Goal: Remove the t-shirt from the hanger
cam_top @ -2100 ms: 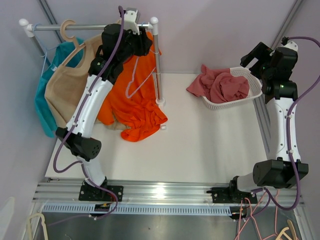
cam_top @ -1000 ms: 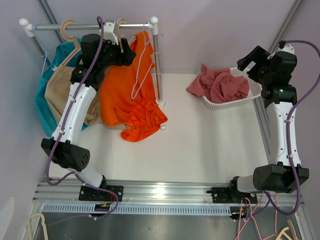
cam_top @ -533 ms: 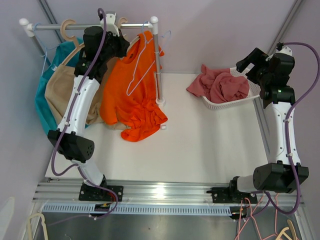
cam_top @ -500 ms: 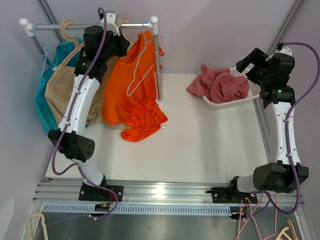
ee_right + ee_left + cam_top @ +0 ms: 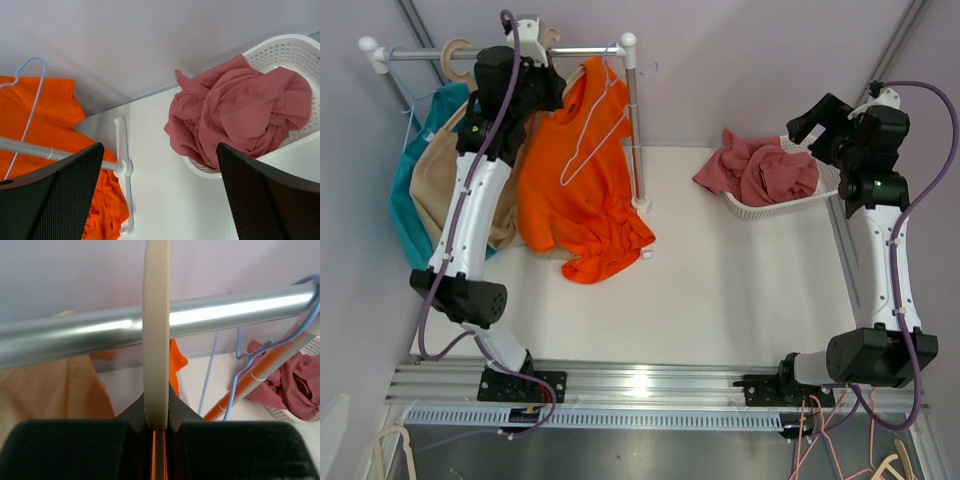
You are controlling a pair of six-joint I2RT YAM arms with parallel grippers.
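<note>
Clamping the hanger hook (image 5: pixel 156 315), the left end effector (image 5: pixel 156 422) has it at the rail (image 5: pixel 225 310); the orange t-shirt (image 5: pixel 575 190) hangs below the rail, not yet off, while the right end effector (image 5: pixel 160 200) idles with fingers apart.

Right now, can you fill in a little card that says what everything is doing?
Left jaws: shut on the cream hanger hook, which crosses the metal rail
Right jaws: open, holding nothing
Orange t-shirt: hanging at the rail, bottom bunched on the table
Other hanging clothes: tan top, teal top
Basket: holds a red cloth spilling over its rim
</note>
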